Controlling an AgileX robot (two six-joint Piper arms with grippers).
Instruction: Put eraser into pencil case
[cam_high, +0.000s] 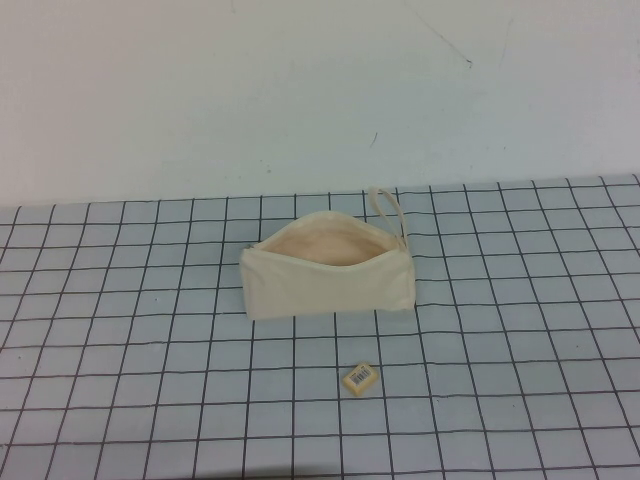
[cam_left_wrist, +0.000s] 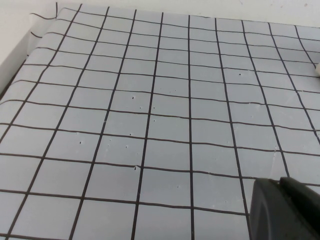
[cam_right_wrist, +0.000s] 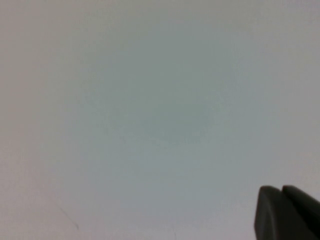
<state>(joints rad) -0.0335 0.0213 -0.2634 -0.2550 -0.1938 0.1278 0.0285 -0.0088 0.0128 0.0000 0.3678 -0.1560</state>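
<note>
The pencil case (cam_high: 325, 275) is a cream-white fabric pouch lying mid-table in the high view, its zip open and its peach lining showing, with a loop strap (cam_high: 387, 206) at its far right end. The eraser (cam_high: 360, 377) is a tiny pale yellow block with a barcode label, lying on the mat just in front of the pouch. Neither arm shows in the high view. My left gripper (cam_left_wrist: 280, 184) is shut and empty over bare grid mat. My right gripper (cam_right_wrist: 281, 190) is shut and empty, facing a plain pale surface.
A grey mat with a black grid (cam_high: 150, 350) covers the table. A plain white wall (cam_high: 300, 90) stands behind it. In the left wrist view the mat's edge meets the wall (cam_left_wrist: 20, 45), and a small pale object (cam_left_wrist: 317, 70) shows at the frame's edge.
</note>
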